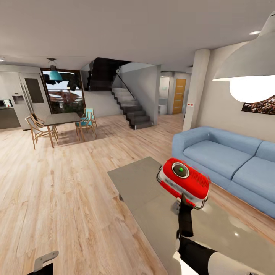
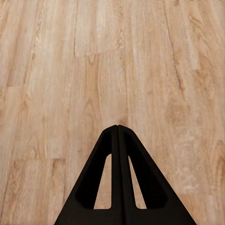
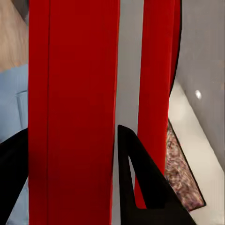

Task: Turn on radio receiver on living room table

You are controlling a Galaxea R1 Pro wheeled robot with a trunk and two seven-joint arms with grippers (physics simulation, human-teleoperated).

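Left hand (image 2: 117, 129) pressed shut, holding nothing, over the wood floor (image 1: 57, 183). Right hand (image 1: 182, 198) clamped on the radio receiver (image 1: 185, 179), tilted and raised above the grey coffee table (image 1: 133, 179). Blue sofa (image 1: 225, 160) just beyond; dining table (image 1: 61, 119) well apart.

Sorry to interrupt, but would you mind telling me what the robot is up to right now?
The right gripper is holding the red radio receiver tilted above the grey table, in front of the blue sofa. A green light shows in the centre of its round dial, so it may already be switched on. The left gripper is shut and empty, hanging over the wood floor.
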